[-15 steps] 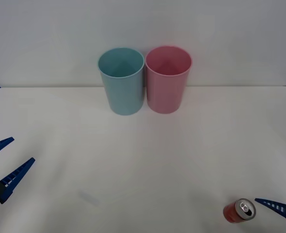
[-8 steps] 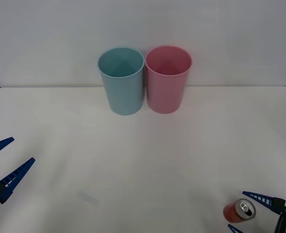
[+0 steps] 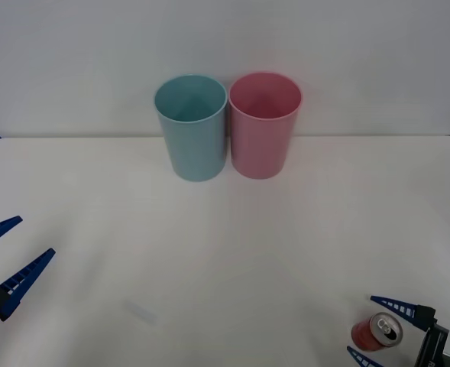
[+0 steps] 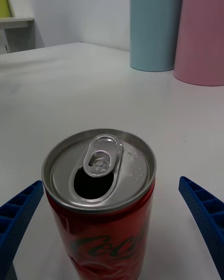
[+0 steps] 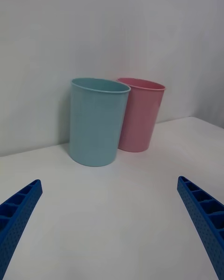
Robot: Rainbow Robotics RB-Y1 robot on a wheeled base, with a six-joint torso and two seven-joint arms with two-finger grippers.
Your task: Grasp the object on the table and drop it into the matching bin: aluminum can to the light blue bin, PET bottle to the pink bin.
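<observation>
Red can [image 4: 100, 200] stands upright on counter [image 3: 225, 252] near its right front corner, right claw [image 3: 371, 329] spread wide around it, not touching; opened, likely light, thin-walled, slick, so grip mid-body gently.

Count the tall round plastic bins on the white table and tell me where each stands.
2. The pale teal-blue plastic bin stands at the table's far edge, to the robot's left of the pink plastic bin, the two side by side.

A plain white wall [image 3: 362, 46] stands behind the far edge. In the right wrist view, a white shelf [image 4: 16, 21] carries a yellow item [image 4: 4, 4].
</observation>
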